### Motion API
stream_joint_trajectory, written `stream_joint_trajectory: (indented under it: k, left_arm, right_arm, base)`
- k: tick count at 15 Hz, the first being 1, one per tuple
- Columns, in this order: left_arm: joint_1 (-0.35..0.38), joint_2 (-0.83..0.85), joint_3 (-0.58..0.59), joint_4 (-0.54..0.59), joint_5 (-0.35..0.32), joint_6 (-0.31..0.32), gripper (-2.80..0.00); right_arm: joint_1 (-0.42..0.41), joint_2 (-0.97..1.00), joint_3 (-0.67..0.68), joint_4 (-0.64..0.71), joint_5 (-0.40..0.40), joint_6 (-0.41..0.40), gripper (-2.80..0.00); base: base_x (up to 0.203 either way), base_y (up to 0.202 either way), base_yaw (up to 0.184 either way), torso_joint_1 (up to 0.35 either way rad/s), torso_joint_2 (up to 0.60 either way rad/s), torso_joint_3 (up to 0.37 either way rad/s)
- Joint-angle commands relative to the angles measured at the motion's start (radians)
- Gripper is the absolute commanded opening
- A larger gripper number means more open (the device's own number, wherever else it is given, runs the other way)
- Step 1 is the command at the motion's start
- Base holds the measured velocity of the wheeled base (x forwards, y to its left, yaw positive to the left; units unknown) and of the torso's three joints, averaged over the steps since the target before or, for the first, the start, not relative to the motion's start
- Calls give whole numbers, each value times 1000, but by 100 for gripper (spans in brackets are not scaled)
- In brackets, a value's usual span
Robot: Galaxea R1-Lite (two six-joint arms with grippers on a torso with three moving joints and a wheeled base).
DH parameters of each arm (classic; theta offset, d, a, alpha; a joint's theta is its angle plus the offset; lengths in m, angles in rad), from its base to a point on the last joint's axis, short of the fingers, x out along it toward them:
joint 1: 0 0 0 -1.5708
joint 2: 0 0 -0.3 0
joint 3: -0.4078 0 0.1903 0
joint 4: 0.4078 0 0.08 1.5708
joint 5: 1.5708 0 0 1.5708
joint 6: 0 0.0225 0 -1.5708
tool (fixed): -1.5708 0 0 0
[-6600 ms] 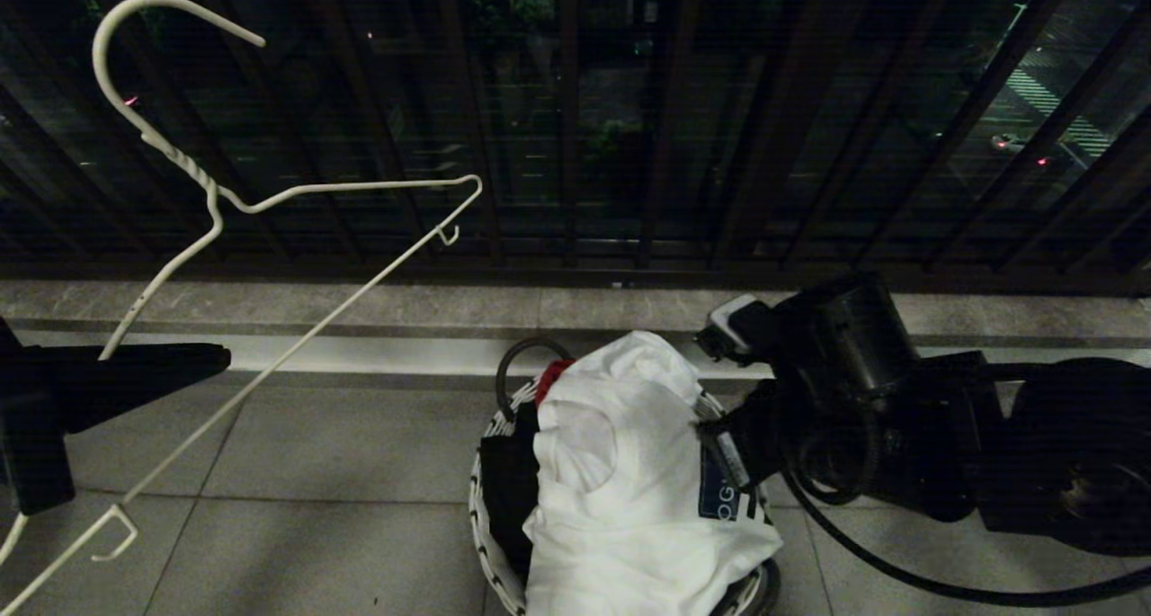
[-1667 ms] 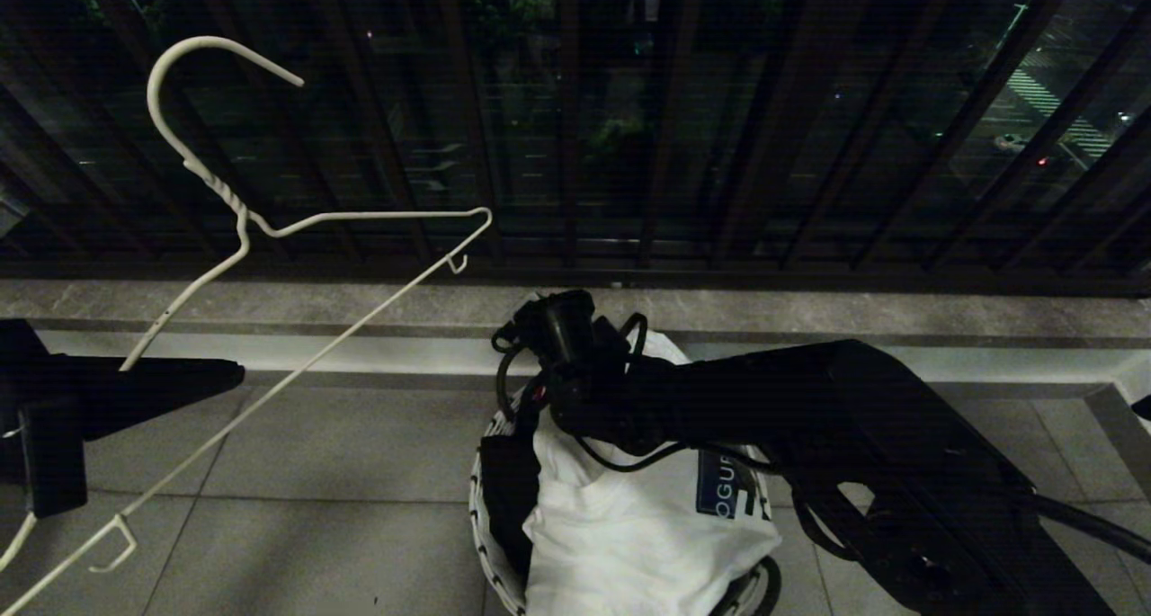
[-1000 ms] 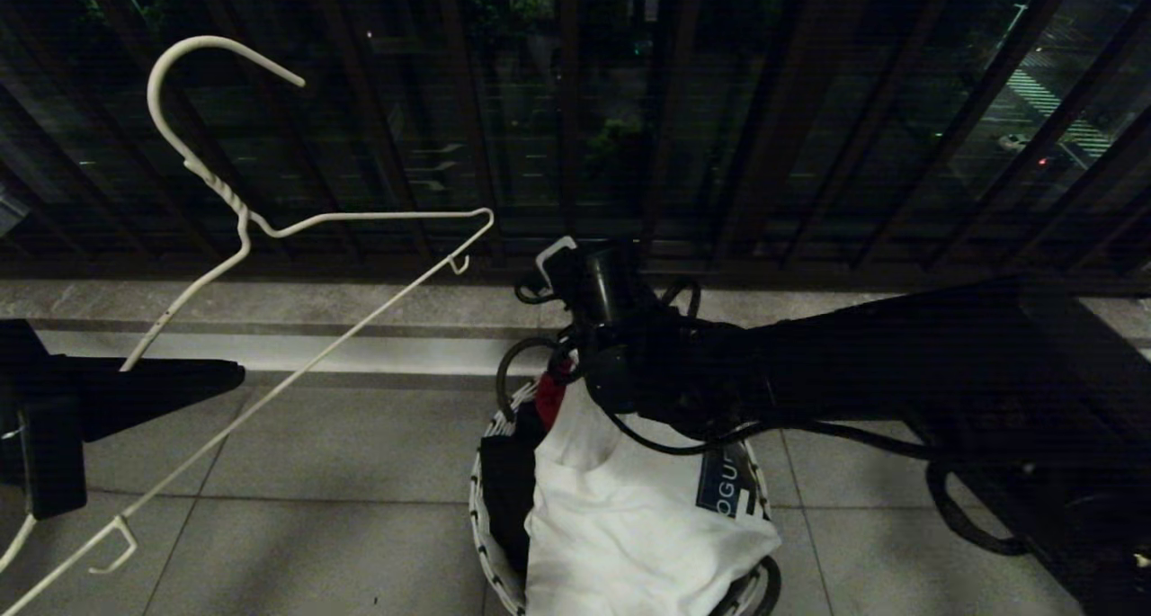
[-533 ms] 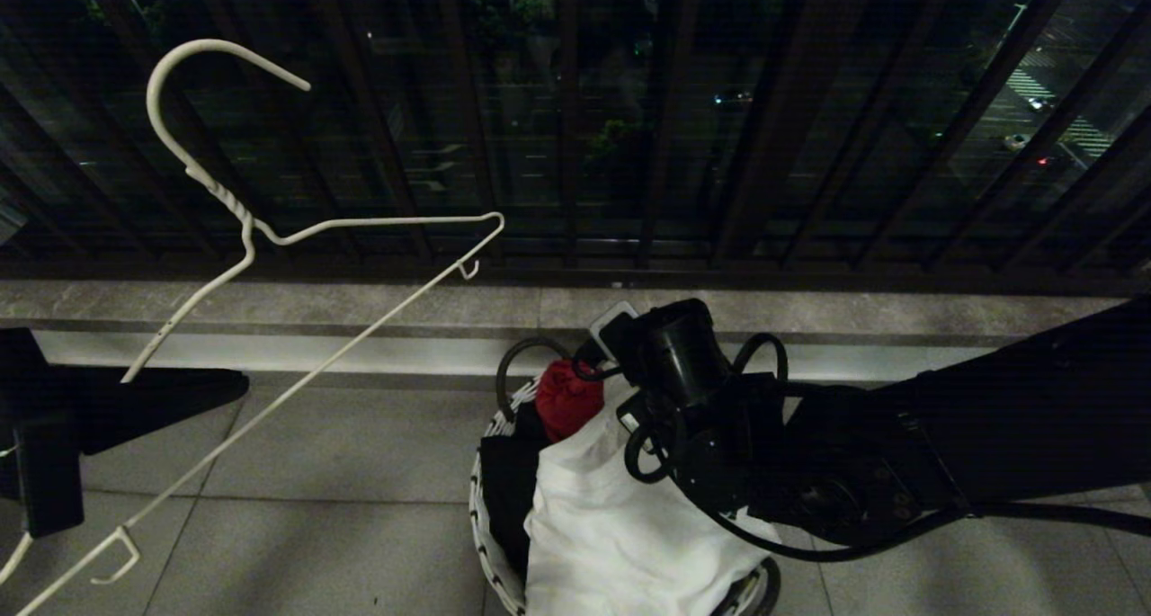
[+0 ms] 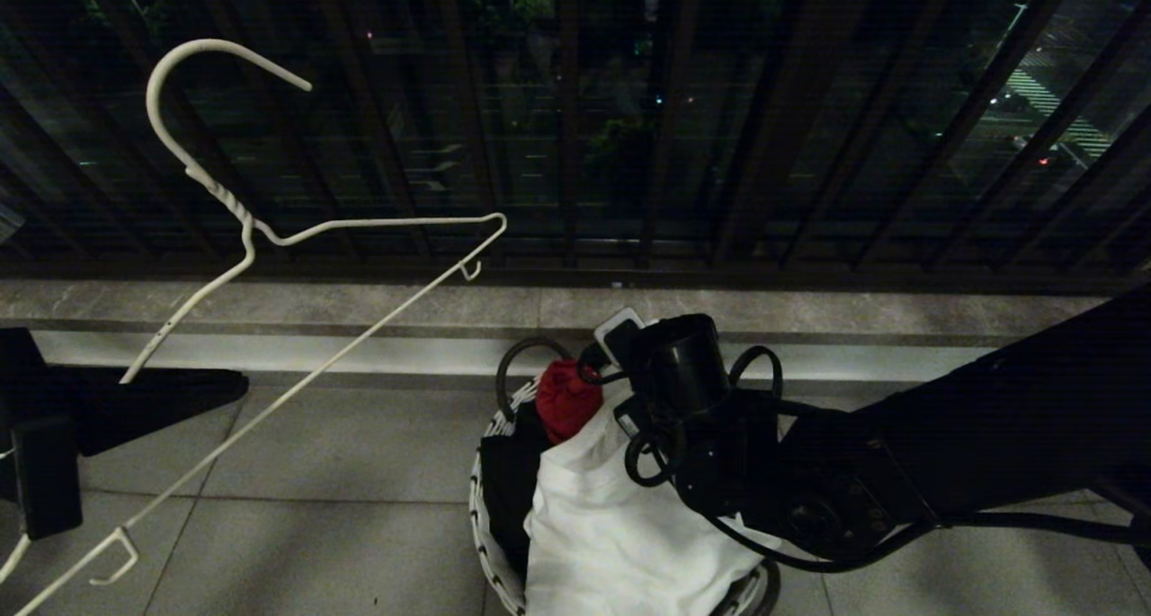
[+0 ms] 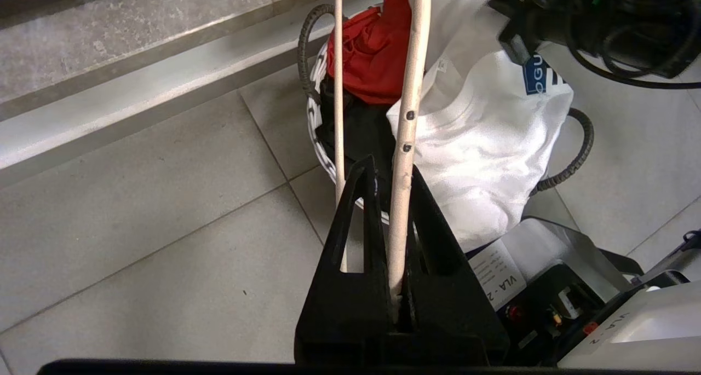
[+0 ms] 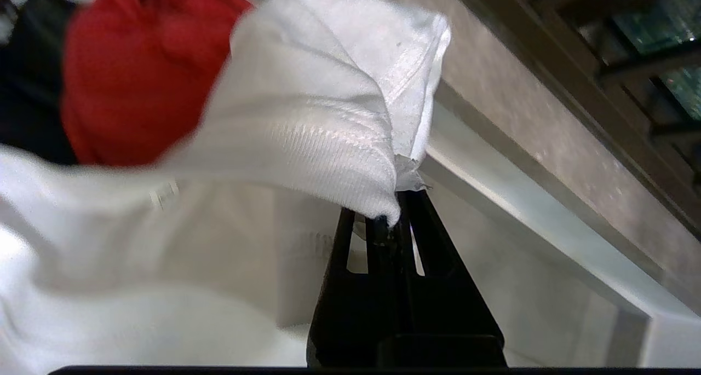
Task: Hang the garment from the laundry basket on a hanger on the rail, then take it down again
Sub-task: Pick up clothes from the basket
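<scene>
Far left, left gripper [image 6: 391, 200] clamped on one arm of the white wire hanger [image 5: 270, 229], held aloft, hook up. Centre, laundry basket [image 5: 490, 544] on the floor tiles; white T-shirt [image 5: 620, 544] draped over red cloth [image 5: 565, 398]. Right gripper [image 7: 391, 221] pinches the T-shirt's ribbed collar.

My right hand [image 7: 390, 221] is clamped on a fold of the ribbed collar of the white T-shirt [image 5: 620, 535], lifting that edge while the rest stays heaped in the round laundry basket [image 5: 481, 517], draped over its near right rim. The basket, black-and-white patterned with a dark loop handle, sits on the floor tiles at centre. My left hand [image 6: 391, 200] pinches 1 arm of the thin white wire hanger [image 5: 243, 229], held tilted at far left.
</scene>
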State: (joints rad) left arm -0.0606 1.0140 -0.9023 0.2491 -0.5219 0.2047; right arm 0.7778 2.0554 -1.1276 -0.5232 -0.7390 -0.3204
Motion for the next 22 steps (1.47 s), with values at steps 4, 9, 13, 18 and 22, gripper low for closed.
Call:
stream_joint_trajectory:
  k: [4,9,13,18,22]
  left_arm:
    - [1,6,0,-1,-3,2,-280]
    - [1,11,-1,-1,-3,2,-280]
    - [-1,14,0,-1,-3,2,-280]
    - [-4,9,0,1,-4,2,-280]
    - [-4,2,13,1,-4,3,-280]
  right_arm:
    - [3,66,-124,-1,1,-16,-280]
    - [1,101,-193,0,1,-43,-280]
    - [3,72,-182,-1,1,-39,-280]
    - [3,66,-167,-1,1,-20,-280]
    - [3,60,-166,-1,1,-20,-280]
  base:
    - [0,0,0,0,0,0]
    - [0,0,0,0,0,0]
    - [0,0,0,0,0,0]
    - [0,0,0,0,0,0]
    - [0,0,0,0,0,0]
